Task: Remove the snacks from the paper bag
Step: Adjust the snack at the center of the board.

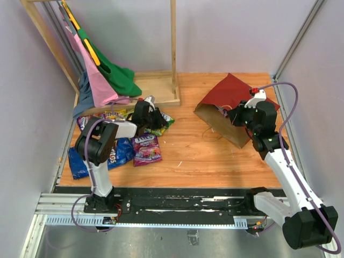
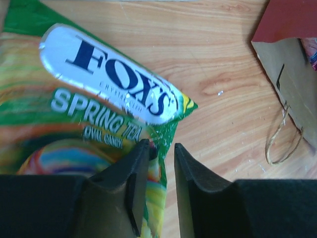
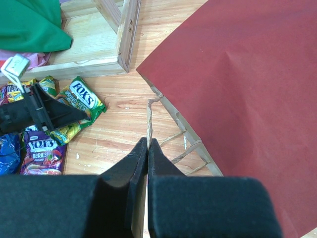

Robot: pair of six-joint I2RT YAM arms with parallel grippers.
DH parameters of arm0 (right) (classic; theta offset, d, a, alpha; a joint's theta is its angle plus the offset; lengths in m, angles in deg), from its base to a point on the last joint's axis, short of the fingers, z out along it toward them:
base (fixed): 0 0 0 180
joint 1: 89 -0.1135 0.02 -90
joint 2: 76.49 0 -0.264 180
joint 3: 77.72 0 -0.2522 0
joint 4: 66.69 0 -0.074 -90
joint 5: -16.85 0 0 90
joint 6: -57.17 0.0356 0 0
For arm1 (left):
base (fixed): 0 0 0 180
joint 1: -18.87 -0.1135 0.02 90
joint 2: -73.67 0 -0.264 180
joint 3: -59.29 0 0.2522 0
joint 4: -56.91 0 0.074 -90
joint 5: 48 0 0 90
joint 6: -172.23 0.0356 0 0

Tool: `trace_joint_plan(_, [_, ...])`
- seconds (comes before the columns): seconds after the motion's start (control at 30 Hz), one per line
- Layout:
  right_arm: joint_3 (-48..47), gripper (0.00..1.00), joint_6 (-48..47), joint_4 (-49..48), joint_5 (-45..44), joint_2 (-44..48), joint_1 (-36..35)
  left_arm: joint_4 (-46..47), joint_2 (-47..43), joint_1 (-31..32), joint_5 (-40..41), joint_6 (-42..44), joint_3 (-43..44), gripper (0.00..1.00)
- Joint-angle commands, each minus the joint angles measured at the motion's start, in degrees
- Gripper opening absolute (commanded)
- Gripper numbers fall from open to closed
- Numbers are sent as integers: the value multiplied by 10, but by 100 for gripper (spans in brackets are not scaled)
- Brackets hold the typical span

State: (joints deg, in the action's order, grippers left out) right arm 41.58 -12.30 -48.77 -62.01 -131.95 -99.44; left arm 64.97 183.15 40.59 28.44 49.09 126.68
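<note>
Left pincer (image 2: 161,148), jaws slightly apart, hovers over the glossy green Fox's candy packet (image 2: 99,89) on the wooden counter (image 2: 223,64); right pincer (image 3: 148,141) (jaws together) pinches the thin string handle (image 3: 149,116) of the dark red paper bag (image 3: 237,89) lying farther right.

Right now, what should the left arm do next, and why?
Probably the left gripper should spread its jaws wider and lift off the green Fox's packet, which already lies on the table. The right gripper pinches the string handle of the paper bag, and something colourful shows inside.
</note>
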Motion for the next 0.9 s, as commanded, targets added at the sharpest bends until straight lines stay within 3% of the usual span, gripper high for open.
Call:
trace_joint_plan(0.0, [5, 1, -6, -13, 11, 3, 5, -39, -105, -5, 22, 52, -24, 35])
trace_joint_plan(0.17, [5, 1, -5, -14, 12, 1, 6, -66, -195, -23, 54, 62, -53, 39])
trace_joint_plan(0.3, [6, 1, -3, -16, 17, 0, 6, -50, -217, -59, 57, 34, -96, 40])
trace_joint_plan(0.47, [6, 1, -3, -17, 20, 2, 5, 3, -170, -90, 46, -12, -131, 36])
trace_joint_plan(0.63, [4, 1, -5, -16, 17, 1, 5, 18, -81, -91, 17, -26, -104, 31])
trace_joint_plan(0.87, [3, 1, -4, -19, 19, -9, 6, -6, -47, -91, 45, -20, -66, 31])
